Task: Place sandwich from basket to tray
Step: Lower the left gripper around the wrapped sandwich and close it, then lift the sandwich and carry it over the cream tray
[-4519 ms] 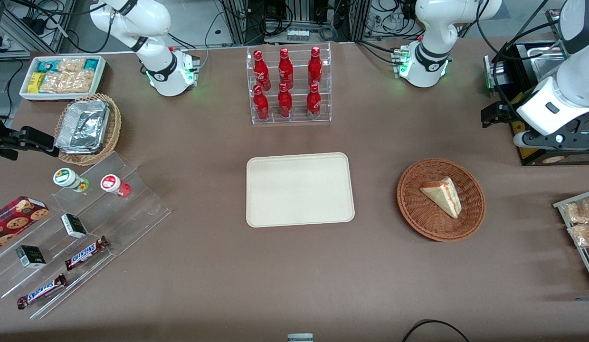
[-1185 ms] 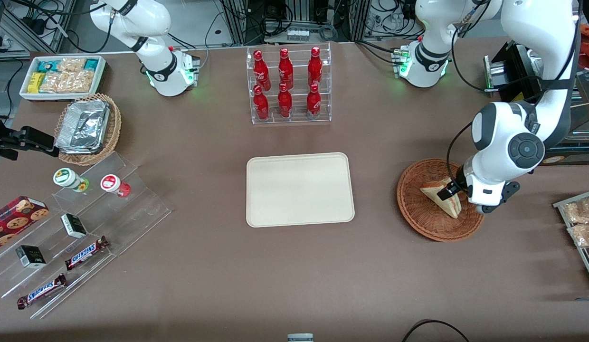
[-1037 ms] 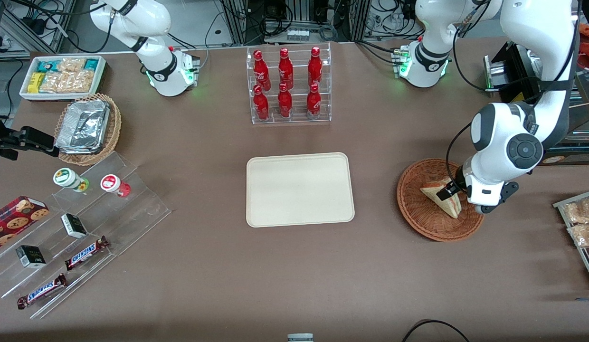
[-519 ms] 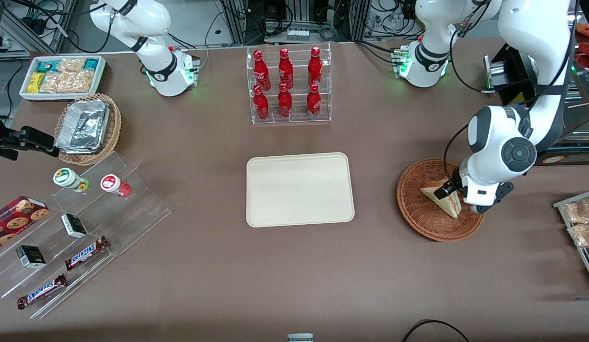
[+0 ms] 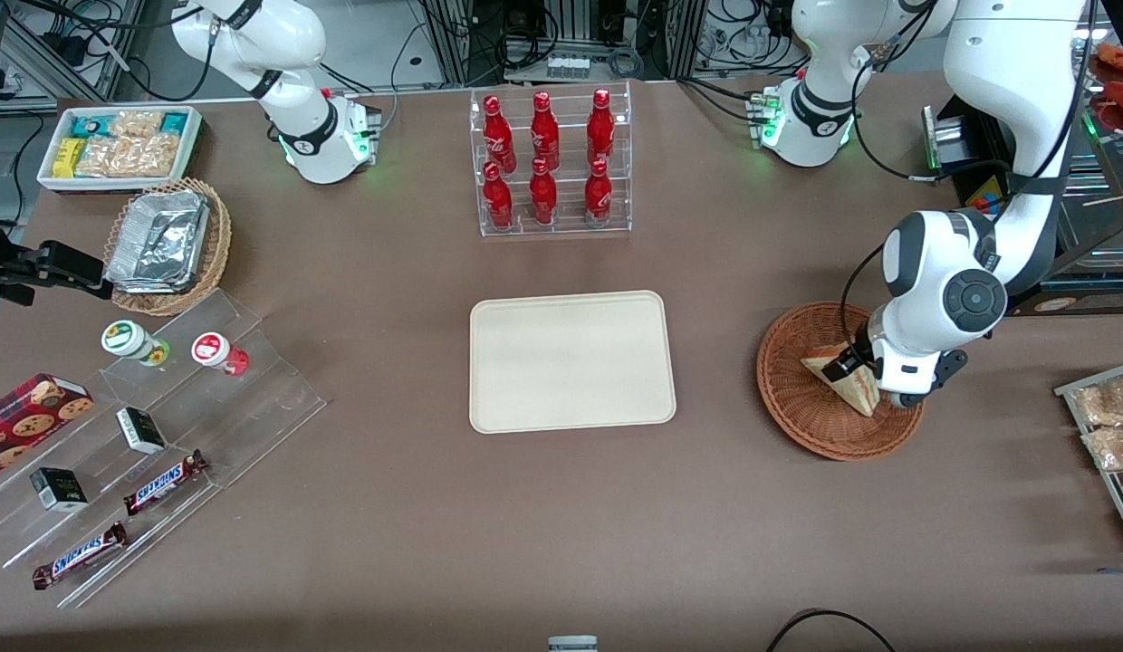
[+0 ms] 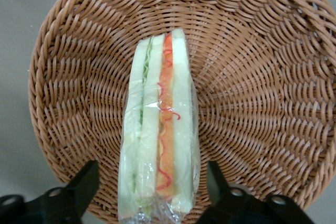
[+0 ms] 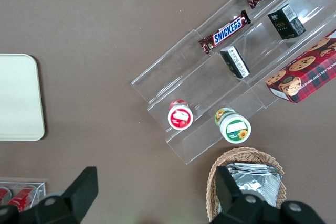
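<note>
The clear-wrapped sandwich (image 6: 157, 129) is shown cut edge up in the wicker basket (image 6: 252, 77) in the left wrist view, where green, orange and red filling layers are seen between pale bread slices. There the gripper (image 6: 152, 203) is spread wide, one dark finger (image 6: 84, 184) on each side of the wedge's broad end, with gaps left on both sides; nothing is gripped. In the front view the sandwich (image 5: 842, 380) is partly covered by the left arm, and only one fingertip is made out. Its long axis is laid diagonally across the basket's (image 5: 801, 412) middle, from back left to front right. The cream tray (image 5: 571, 360) is seen well apart, toward the parked arm's end.
</note>
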Controlling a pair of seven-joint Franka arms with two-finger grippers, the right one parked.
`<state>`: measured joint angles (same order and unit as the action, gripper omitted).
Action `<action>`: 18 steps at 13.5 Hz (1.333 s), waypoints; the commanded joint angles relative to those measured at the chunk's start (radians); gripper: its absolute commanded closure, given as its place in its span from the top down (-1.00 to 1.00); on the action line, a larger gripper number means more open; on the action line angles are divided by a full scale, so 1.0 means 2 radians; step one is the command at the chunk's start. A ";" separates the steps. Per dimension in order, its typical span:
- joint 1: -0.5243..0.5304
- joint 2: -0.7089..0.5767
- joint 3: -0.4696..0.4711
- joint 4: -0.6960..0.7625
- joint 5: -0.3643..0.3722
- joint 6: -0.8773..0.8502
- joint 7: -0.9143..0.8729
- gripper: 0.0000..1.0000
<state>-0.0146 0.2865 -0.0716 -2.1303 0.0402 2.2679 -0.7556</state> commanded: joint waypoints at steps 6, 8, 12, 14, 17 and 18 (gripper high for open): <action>-0.004 -0.003 0.000 0.034 -0.002 -0.047 -0.014 -1.00; -0.013 -0.003 -0.001 0.062 -0.002 -0.081 -0.007 -1.00; -0.055 -0.001 -0.003 0.112 0.001 -0.141 -0.006 -1.00; -0.085 0.009 -0.005 0.127 0.001 -0.145 -0.007 -1.00; -0.140 0.017 -0.005 0.145 0.001 -0.145 -0.009 -1.00; -0.157 0.021 -0.005 0.152 -0.001 -0.144 -0.008 -1.00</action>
<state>-0.2697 0.3014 -0.0928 -1.8786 0.0402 2.0036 -0.7702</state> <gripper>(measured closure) 0.855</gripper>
